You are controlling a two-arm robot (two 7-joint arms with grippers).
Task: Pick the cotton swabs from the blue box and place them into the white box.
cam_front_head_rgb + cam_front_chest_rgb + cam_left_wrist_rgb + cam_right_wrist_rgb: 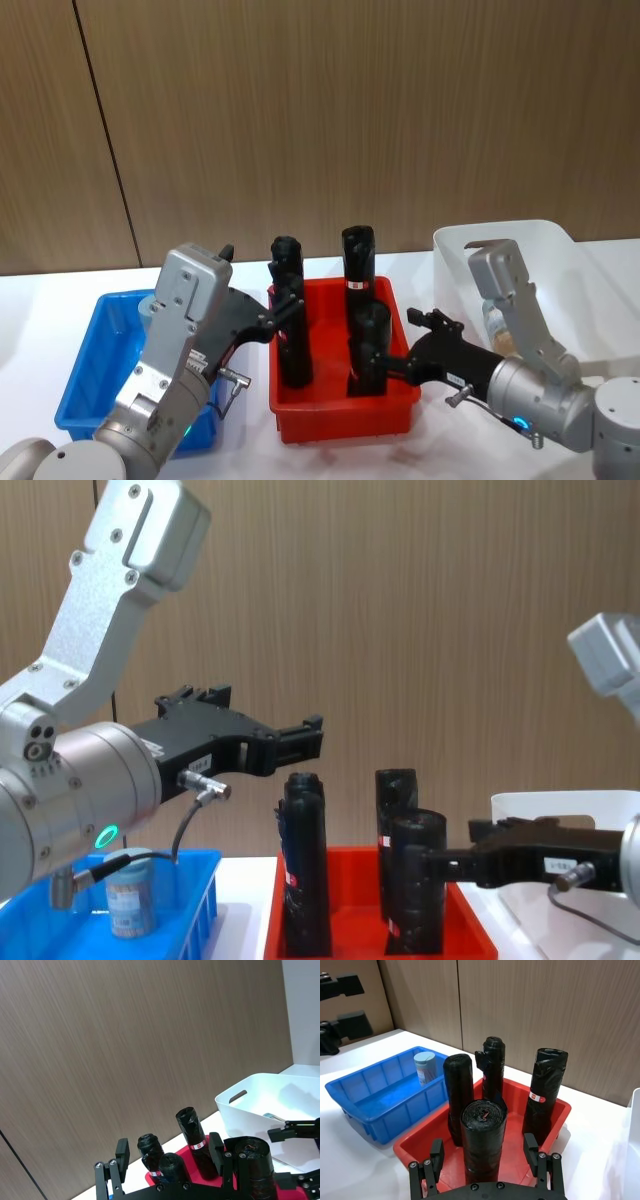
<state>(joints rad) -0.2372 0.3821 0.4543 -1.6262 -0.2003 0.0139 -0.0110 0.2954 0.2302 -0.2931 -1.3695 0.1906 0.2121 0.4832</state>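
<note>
Clearly one cotton swab jar (pixel 425 1067), clear with a pale lid, stands in the blue box (pixel 375 1097); another lies half hidden inside the white box (pixel 560 250). Four black rolls (pixel 484 1142) stand in the red tray (pixel 555 1110). Left gripper (pixel 300 738) and right gripper (pixel 487 1157) both hover spread and empty.

Brown wood-grain wall panels (pixel 350 120), dark vertical seam, white tabletop (pixel 60 300)

one lidded cotton swab jar (pixel 425 1067) stands upright in the blue box (pixel 380 1100); white box (pixel 260 1105) well apart.
</note>
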